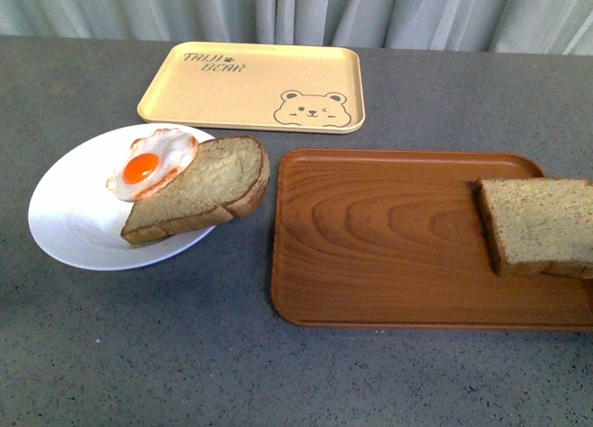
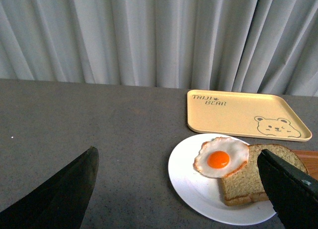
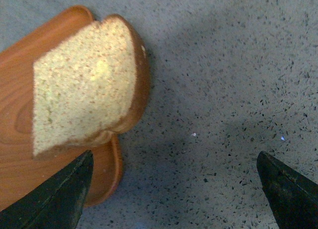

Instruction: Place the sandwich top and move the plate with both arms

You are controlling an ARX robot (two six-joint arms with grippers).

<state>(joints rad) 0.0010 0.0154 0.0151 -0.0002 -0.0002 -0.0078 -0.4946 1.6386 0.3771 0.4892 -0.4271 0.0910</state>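
Front view: grey speckled desk [image 1: 139,353], pale curtain [image 1: 371,10] behind. Plate [image 1: 65,223] sits desk-left with egg [image 1: 148,166] and bread slice [image 1: 208,191]; bear tray [image 1: 213,94] at rear. Sandwich top [image 1: 542,225] lies on the wooden tray [image 1: 371,242], at its right end, overhanging the rim. Left gripper [image 2: 176,152] and right gripper [image 3: 175,154] both released, fingers spread wide; bare desk runs along the front.

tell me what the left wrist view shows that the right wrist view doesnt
Only the left wrist view: the white plate carrying a fried egg that overlaps a bread slice, plus the yellow bear tray and the curtain behind. Only the right wrist view: the sandwich top, lying at the end of the wood tray with one edge past its rim. Both: the grey speckled table, the wood tray (just a sliver in the left wrist view), and each arm's own open claw, left claw and right claw.
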